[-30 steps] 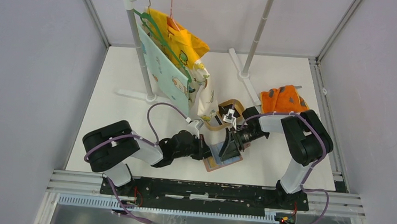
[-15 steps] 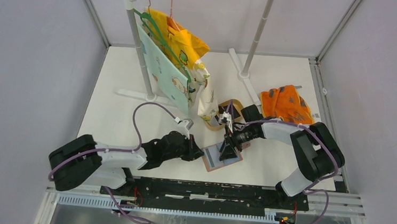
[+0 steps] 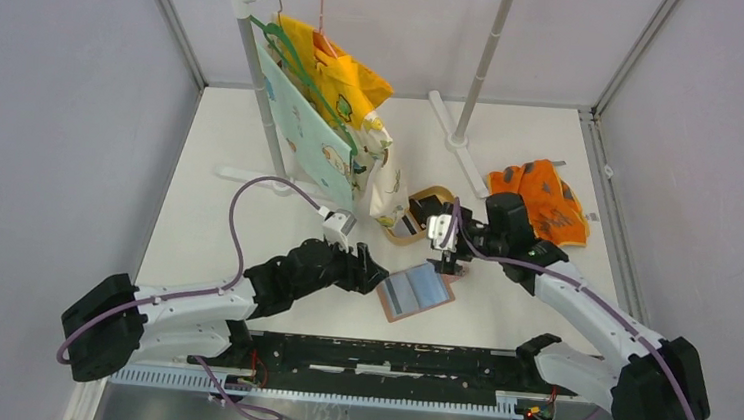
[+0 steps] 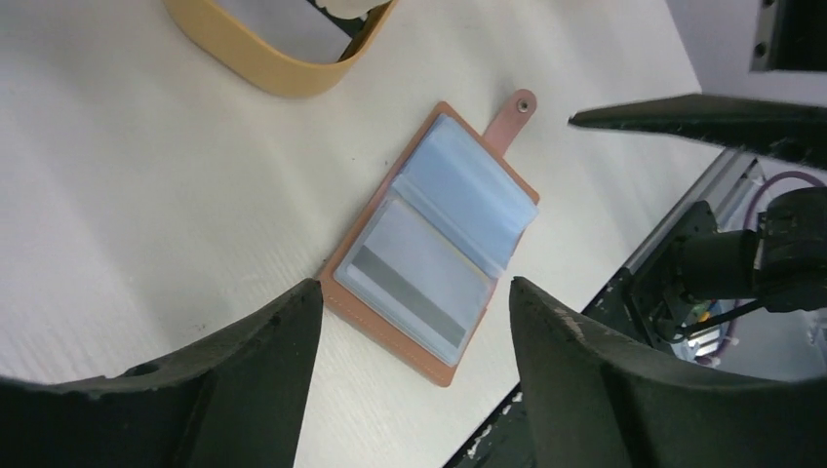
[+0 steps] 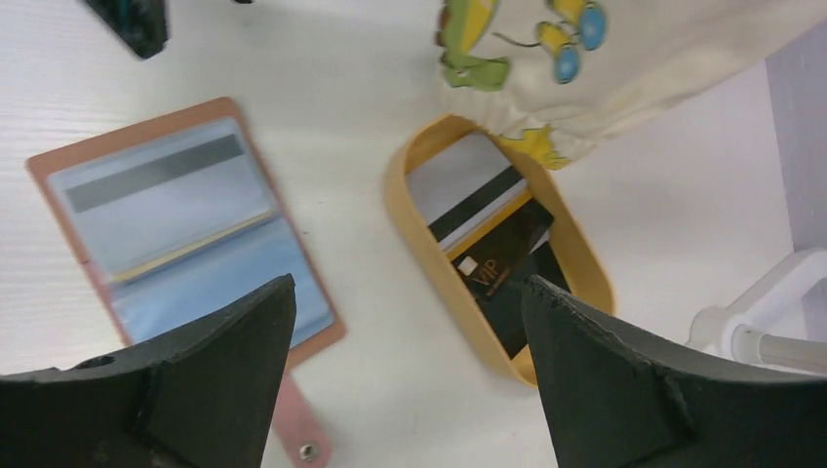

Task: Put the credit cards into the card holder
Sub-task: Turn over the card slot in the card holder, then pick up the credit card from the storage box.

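Both arms backed off the card holder [image 3: 419, 292]; left gripper [image 3: 368, 270] and right gripper [image 3: 447, 266] now spread, empty. Holder lies open; remaining credit cards [image 5: 488, 234] sit in the dish [image 5: 410, 229] beside it. Risk: hanging cloth [image 5: 624, 49] snags the next pick.

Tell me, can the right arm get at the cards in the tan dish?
Probably yes: the right gripper hangs open near the dish, the cards lie uncovered, and only the printed cloth overlaps its far rim.
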### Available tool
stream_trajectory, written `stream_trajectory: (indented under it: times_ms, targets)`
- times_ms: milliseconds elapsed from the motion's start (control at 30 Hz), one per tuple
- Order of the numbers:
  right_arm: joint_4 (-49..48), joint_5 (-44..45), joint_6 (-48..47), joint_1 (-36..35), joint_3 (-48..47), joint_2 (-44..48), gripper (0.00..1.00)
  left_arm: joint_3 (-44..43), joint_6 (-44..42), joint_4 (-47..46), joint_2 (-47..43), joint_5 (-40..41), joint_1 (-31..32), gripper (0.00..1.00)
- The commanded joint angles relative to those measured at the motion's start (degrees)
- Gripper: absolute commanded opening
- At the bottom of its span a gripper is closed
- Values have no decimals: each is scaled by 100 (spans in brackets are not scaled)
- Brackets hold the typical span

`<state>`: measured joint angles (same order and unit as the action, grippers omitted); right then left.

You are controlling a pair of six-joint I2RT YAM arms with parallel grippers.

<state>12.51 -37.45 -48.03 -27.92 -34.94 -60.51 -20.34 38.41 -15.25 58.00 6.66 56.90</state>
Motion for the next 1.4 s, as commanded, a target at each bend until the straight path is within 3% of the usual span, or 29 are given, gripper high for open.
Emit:
stream_trajectory:
  times_ms: [0, 133, 367, 567, 1100, 1367]
  targets:
    - [-364, 448, 293, 28, -938, -812, 91, -66, -213, -500, 323, 244, -158, 83]
    - [283, 15, 1269, 192, -2428, -2043, 89, 392, 271, -1360, 132, 287, -257, 99]
    - [170, -569, 2845, 542, -3237, -3313, 80, 530, 355, -1041, -273, 518, -296, 100]
    - [-177, -201, 3821, 620, -3042, -3719, 78, 336, -22, -977, -72, 688, -353, 97]
    - [-199, 293, 4254, 674, -3067, -4428, 76, 295, -63, -1961, 1032, 487, -551, 96]
    - [-93, -63, 4326, 681, -3058, -4677, 73, 96, 24, -2312, 1676, 244, -771, 89]
